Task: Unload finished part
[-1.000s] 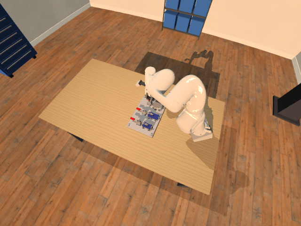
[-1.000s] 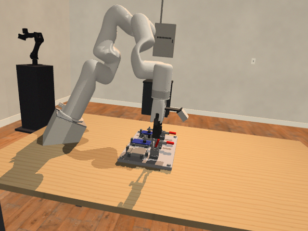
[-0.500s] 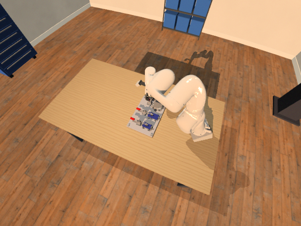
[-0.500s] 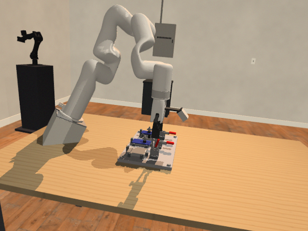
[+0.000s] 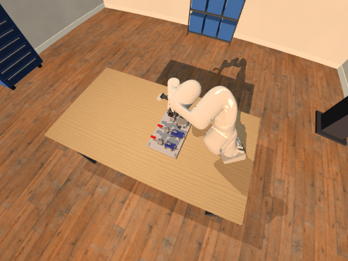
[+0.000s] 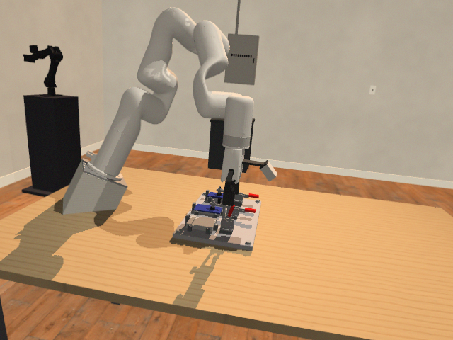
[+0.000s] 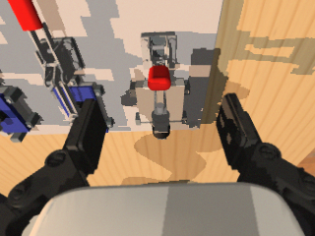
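Observation:
The grey fixture plate (image 5: 168, 135) lies mid-table. Two blue blanks (image 5: 176, 133) (image 5: 169, 145) sit in their nests, and their clamps' red handles (image 5: 160, 125) (image 5: 153, 136) lie flat. The grey finished part (image 6: 202, 223) sits in the end nest nearest the exterior camera. Its clamp's red handle (image 6: 231, 210) is tilted upward. In the wrist view this handle (image 7: 159, 79) points up at the camera over a pale block. My gripper (image 7: 159, 110) (image 6: 229, 190) is open and empty. It hangs just above that handle, with a finger on either side and not touching it.
A blue blank (image 7: 81, 93) and its clamp lie just left of my left finger in the wrist view. The plate's edge and bare table are on the right. My arm's base (image 6: 91, 190) stands on the table beside the plate.

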Available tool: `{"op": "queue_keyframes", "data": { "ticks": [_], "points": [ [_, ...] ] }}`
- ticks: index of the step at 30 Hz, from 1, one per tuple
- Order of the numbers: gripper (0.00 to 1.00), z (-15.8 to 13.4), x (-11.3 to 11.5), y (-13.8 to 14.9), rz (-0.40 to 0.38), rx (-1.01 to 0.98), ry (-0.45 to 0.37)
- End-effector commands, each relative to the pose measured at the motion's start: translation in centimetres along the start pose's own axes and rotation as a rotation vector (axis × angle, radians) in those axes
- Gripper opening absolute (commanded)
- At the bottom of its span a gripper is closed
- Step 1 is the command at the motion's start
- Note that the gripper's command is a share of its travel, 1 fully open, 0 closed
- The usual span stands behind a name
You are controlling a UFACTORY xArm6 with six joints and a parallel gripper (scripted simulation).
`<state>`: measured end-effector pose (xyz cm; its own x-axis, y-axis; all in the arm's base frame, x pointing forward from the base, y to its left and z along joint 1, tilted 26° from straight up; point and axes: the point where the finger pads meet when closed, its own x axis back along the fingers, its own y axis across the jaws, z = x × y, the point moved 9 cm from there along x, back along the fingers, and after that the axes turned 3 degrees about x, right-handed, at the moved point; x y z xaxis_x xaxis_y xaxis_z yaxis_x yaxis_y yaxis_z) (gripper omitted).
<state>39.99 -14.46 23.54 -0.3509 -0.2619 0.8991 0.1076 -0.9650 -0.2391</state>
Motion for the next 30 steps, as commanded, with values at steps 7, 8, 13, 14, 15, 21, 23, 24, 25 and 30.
{"op": "queue_keyframes", "data": {
  "ticks": [7,8,13,14,15,21,23,24,25,30],
  "points": [
    [1.00,0.1,0.0,0.0,-0.002,0.001,0.003],
    [1.00,0.1,0.0,0.0,-0.002,0.001,0.003],
    [1.00,-0.1,0.0,0.0,-0.002,0.001,0.003],
    [1.00,-0.1,0.0,0.0,-0.002,0.001,0.003],
    [1.00,-0.2,0.0,0.0,-0.002,0.001,0.003],
    [1.00,-1.3,0.0,-0.1,-0.002,0.001,0.003],
    [1.00,-1.9,0.0,-0.1,-0.002,0.001,0.003],
    [1.00,-2.1,0.0,-0.1,-0.002,0.001,0.003],
    [1.00,-2.4,0.0,-0.1,-0.002,0.001,0.003],
    [1.00,-3.4,0.0,-0.2,-0.002,0.001,0.003]
  ]
}}
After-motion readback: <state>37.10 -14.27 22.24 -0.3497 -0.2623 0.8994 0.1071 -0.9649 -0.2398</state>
